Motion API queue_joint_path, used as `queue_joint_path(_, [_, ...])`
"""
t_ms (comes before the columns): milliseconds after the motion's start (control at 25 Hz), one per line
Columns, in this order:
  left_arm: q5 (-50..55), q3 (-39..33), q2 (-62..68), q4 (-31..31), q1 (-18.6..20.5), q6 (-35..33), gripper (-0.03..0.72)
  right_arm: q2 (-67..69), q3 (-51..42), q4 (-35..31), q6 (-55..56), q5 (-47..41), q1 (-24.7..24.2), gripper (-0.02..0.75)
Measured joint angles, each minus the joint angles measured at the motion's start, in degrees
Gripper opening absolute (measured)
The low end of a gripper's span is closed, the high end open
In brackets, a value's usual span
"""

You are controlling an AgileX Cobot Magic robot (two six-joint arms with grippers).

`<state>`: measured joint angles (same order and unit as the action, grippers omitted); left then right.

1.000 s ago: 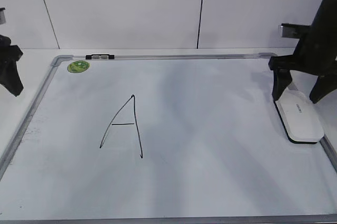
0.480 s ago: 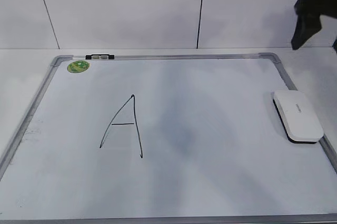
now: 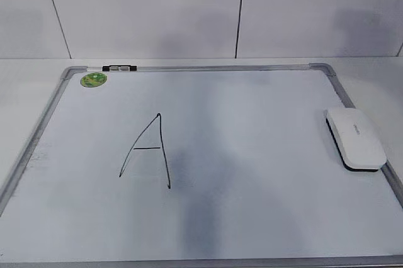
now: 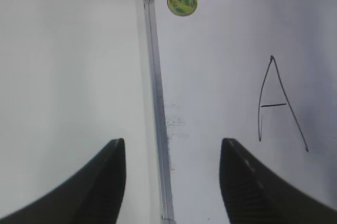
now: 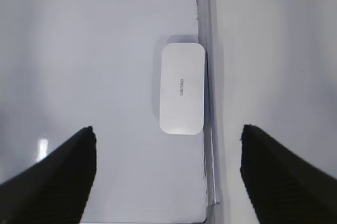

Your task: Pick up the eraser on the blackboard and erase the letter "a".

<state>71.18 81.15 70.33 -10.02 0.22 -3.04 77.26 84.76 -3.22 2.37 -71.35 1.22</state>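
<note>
Right gripper (image 5: 167,174) withdrawn from eraser (image 3: 355,137).

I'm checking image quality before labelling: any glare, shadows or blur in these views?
Exterior view: soft grey shadows across the blackboard, letter sharp. Right wrist view: small glare spot lower left, eraser fairly sharp. Left wrist view: fingers slightly soft, sticker blurry.

Capital "A" (image 3: 148,151) in black marker, left of centre. Black-and-white clip (image 3: 119,67) at far left. White table (image 3: 28,73) beneath; panelled wall (image 3: 189,10) behind.
</note>
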Motion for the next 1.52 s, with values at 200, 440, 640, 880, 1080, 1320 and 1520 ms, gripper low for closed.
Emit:
queue_joint_path(200, [0.6,0.0,-7.8,0.0,0.0,0.1,0.428,-8.1,-6.7,0.7,0.3,-0.3,0.1,0.637])
queue_joint_path(440, [1.1,-3.5,-17.4,-1.4,-0.1,1.5,0.428,-15.2,-12.5,1.5,1.0,-0.4,4.6,0.629])
queue_joint_path(640, [1.3,-10.6,-26.3,-1.7,-2.3,2.2,0.428,-21.1,-15.5,2.4,2.8,-0.5,8.8,0.618])
queue_joint_path(880, [1.7,-19.7,-37.0,-1.7,-3.3,3.0,0.428,-29.5,-20.2,2.7,4.3,-0.6,11.2,0.615])
queue_joint_path(1080, [1.8,-26.2,-44.6,-1.7,-5.1,3.0,0.428,-38.4,-25.3,2.5,6.6,-0.8,11.2,0.603])
queue_joint_path(1320, [2.0,-30.6,-51.8,-1.7,-5.2,3.3,0.428,-46.6,-32.5,1.0,7.5,-1.0,11.3,0.596])
queue_joint_path(1520, [2.1,-33.7,-55.6,-1.4,-6.5,3.4,0.428,-53.4,-36.8,0.7,7.6,-1.2,11.3,0.595])
